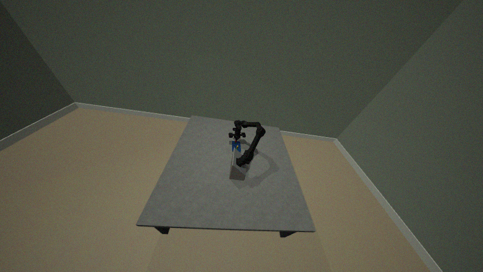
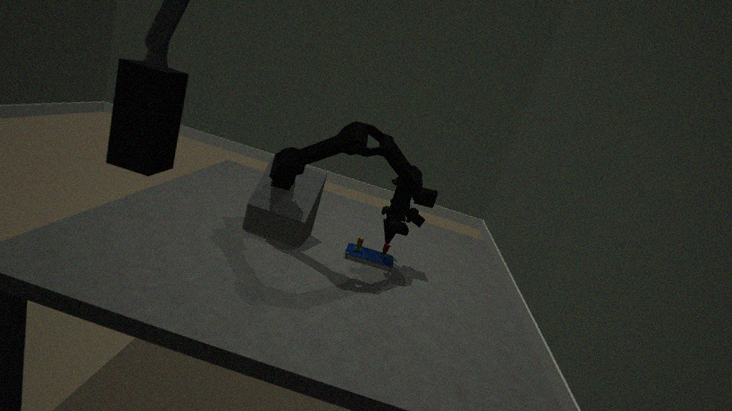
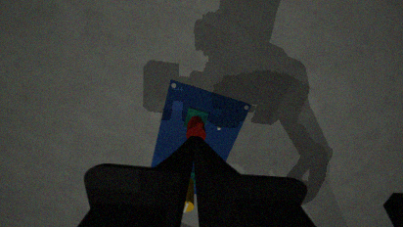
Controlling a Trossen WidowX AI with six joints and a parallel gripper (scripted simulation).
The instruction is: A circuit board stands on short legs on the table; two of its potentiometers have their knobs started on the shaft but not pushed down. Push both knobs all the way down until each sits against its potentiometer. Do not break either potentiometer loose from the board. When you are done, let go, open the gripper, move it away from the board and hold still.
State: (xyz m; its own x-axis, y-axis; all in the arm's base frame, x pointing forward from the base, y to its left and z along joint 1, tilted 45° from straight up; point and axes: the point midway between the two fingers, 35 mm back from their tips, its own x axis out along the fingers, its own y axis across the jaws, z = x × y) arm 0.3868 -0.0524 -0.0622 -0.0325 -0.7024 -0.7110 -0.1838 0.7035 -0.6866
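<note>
A blue circuit board (image 2: pixel 370 255) (image 3: pixel 172 132) (image 1: pixel 236 146) stands on the grey table (image 2: pixel 290 326). A red knob (image 2: pixel 385 248) (image 3: pixel 197 128) sits on a green potentiometer at one end of the board. A yellow knob (image 2: pixel 359 242) (image 3: pixel 188 204) stands at the other end; in the wrist view it shows only through the slit between my fingers. My gripper (image 2: pixel 389 238) (image 3: pixel 195 141) is shut, with nothing between the fingers. Its closed tips point straight down and rest right at the top of the red knob.
The arm's base sits on a grey block (image 2: pixel 281 212) behind the board. A dark box on a boom (image 2: pixel 146 116) hangs at the left in the exterior view. The table's far edge lies a little beyond the board.
</note>
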